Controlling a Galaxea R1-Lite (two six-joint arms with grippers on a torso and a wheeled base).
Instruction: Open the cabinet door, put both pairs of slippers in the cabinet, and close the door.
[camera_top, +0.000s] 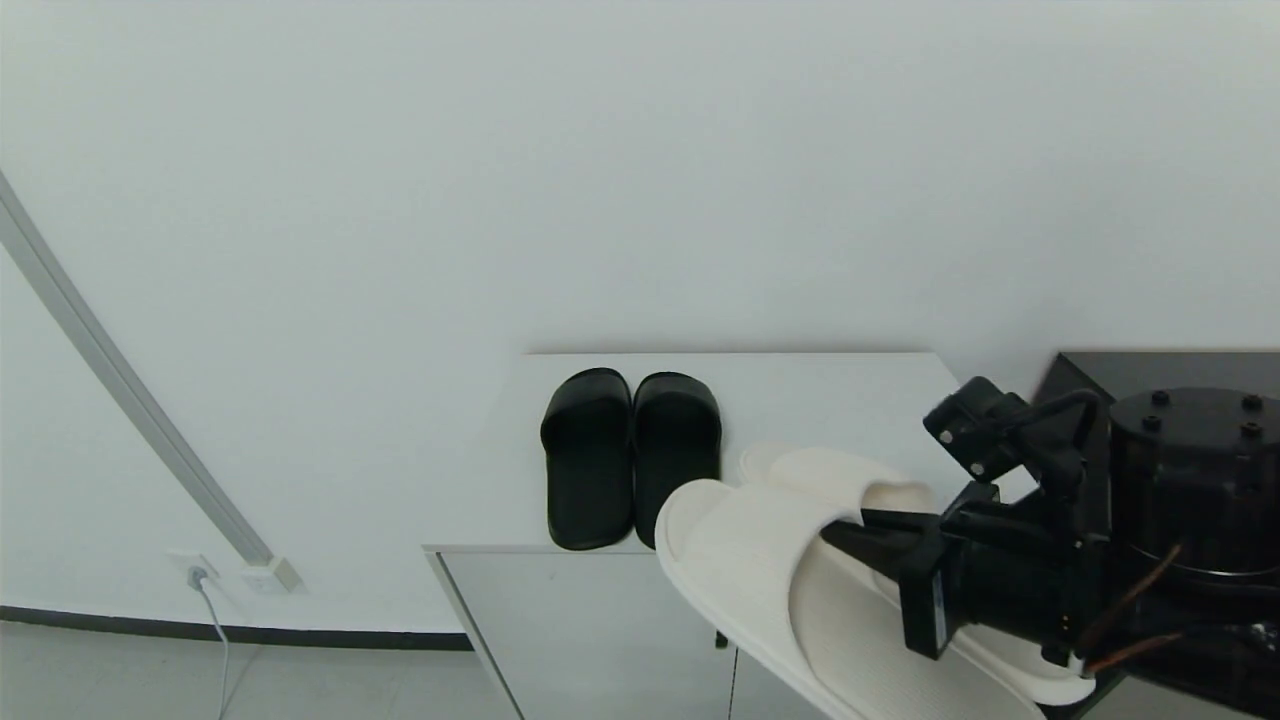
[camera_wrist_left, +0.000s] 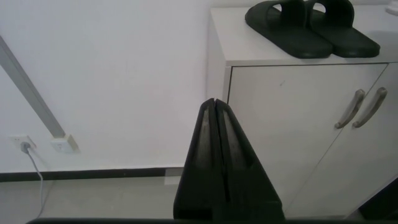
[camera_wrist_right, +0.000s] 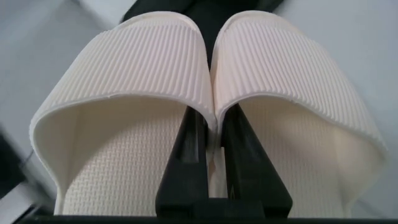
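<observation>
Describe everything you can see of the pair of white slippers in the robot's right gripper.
The white slippers are a cream pair of slides with ribbed straps and textured footbeds, looking like soft foam. They sit side by side, touching. The right gripper is shut on their adjoining strap edges, one finger under each strap. They appear held aloft, tilted, over the front edge of the white cabinet.

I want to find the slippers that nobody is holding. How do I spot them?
Find the low white cabinet against the pale wall. On its flat top lies a pair of black smooth slide slippers, side by side. The cream ribbed slippers nearby are gripped by the right pincer; these are black and lie free.
</observation>
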